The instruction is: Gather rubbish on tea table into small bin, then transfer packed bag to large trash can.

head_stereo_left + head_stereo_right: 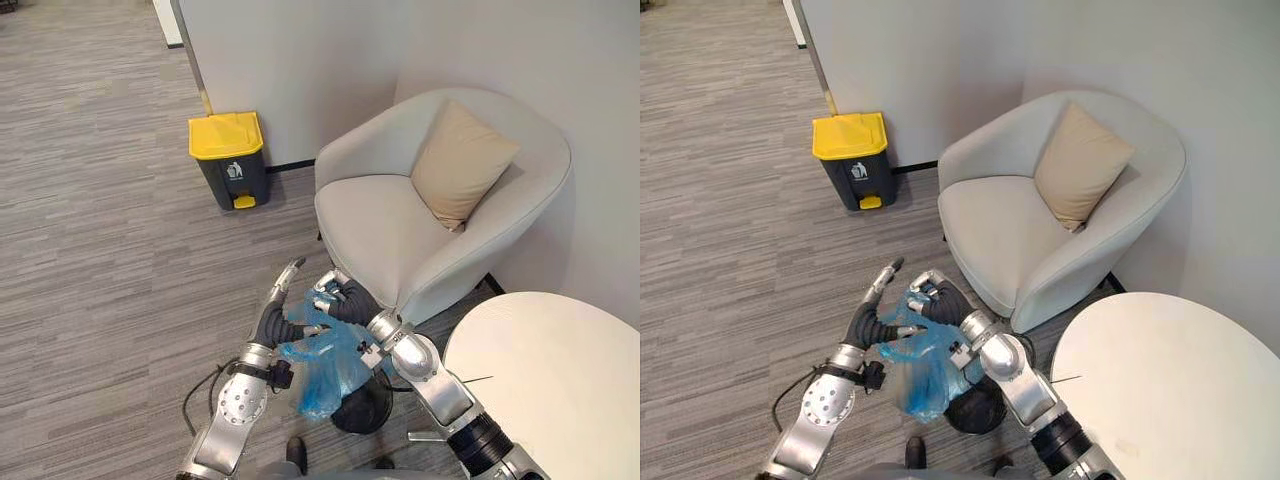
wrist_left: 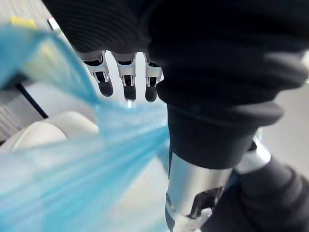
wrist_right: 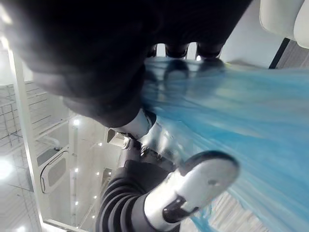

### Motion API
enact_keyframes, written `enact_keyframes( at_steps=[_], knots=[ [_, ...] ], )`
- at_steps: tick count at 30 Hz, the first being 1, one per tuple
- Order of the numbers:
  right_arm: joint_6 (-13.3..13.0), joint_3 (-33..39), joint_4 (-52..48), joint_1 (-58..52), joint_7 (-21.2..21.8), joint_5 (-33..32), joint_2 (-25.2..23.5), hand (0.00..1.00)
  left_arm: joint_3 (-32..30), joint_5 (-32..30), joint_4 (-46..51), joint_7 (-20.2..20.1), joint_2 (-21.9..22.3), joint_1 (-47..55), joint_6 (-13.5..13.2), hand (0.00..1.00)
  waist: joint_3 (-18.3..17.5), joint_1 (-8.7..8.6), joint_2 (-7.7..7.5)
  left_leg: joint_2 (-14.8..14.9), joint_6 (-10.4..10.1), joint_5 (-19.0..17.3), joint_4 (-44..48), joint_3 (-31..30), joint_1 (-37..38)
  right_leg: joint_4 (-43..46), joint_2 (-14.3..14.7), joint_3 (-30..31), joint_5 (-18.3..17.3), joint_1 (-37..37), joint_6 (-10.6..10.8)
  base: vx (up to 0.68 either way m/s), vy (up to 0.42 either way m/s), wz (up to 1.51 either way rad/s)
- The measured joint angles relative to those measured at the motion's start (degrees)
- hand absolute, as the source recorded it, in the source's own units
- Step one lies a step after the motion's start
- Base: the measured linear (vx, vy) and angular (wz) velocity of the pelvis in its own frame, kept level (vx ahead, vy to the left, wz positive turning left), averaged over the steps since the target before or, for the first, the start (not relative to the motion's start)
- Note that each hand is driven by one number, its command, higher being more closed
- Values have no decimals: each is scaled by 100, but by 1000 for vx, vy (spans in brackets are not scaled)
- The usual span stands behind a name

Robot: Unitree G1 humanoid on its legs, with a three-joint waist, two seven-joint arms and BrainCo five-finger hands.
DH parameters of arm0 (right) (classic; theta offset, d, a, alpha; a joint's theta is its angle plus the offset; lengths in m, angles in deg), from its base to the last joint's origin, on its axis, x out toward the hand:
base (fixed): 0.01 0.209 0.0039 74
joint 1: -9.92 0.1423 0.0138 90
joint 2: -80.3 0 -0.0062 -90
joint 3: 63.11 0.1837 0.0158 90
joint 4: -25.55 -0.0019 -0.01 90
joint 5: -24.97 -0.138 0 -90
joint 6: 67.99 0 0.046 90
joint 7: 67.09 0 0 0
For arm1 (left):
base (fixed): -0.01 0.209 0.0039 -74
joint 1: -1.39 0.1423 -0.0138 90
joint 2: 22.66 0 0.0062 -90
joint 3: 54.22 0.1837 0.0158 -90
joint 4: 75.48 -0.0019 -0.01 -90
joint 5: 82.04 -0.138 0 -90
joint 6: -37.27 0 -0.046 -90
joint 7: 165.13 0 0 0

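Hanging bag: the blue bag point(image 1: 322, 365) is held up by the right hand, its lower end sagging over the small bin point(image 1: 362, 408) on the carpet point(image 1: 100, 250).
Right hand: the right hand point(image 1: 345, 300) has its fingers curled round the bag's top, on the far right side of it.
Left hand: the left hand point(image 1: 275, 318) is open at the bag's left edge; its fingers are stretched out, and the film runs past the thumb.
Near right: a round white table point(image 1: 550, 380), just beside the small bin.
Far right: a pale armchair point(image 1: 380, 230) with a tan cushion point(image 1: 462, 162), its front edge just beyond the hands.
Far left: the large trash can point(image 1: 230, 160), dark with a yellow lid, against the wall point(image 1: 300, 60), well apart from the bag.
In the way: the bag covers the left part of the small bin's rim.
Left wrist view: pleats of film point(image 2: 72, 183) run together below the fingers point(image 2: 126, 79).
Right wrist view: fingers point(image 3: 176, 50) hooked over the stretched film point(image 3: 251, 121).
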Motion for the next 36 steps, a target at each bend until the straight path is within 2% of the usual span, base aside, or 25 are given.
enact_keyframes(
  at_steps=[4, 13, 22, 25, 36],
  knots=[
    [2, -192, -1, 152, 48, -99, -7, 100, 337, 160, -418, -172, 5, -69, 14, 0, -67, -16, 14, 57, -22, 14, 0, 58, -3, -56, 69, 72, 50, -8, -34, -9, -8, -9],
    [7, -347, -54, 442, 38, -290, -8, 100, 596, 126, -974, -157, -2, -299, 56, 0, -71, -15, 14, 233, -120, 76, -1, 97, -18, -143, 215, 141, 126, -15, -120, -26, -21, -5],
    [8, -605, -719, 754, 48, -1112, -123, 100, 499, -545, -1033, 325, 168, -303, 248, 0, -101, -5, -4, 253, -150, 97, -2, 124, -4, -151, 278, 164, 131, -18, -127, 0, 0, 0],
    [8, -633, -719, 780, 42, -1277, -305, 100, 486, -738, -1150, 355, 200, -303, 287, 0, -175, -3, -25, 249, -150, 97, -2, 129, 0, -152, 277, 171, 131, -18, -127, 0, 0, 0],
    [9, -902, -717, 965, 37, -1417, -348, 100, 493, -971, -1530, 419, 230, -303, 488, 0, -198, 3, -44, 297, -182, 83, -3, 133, 3, -233, 288, 179, 155, -2, -109, 0, 0, 0]
  ],
)
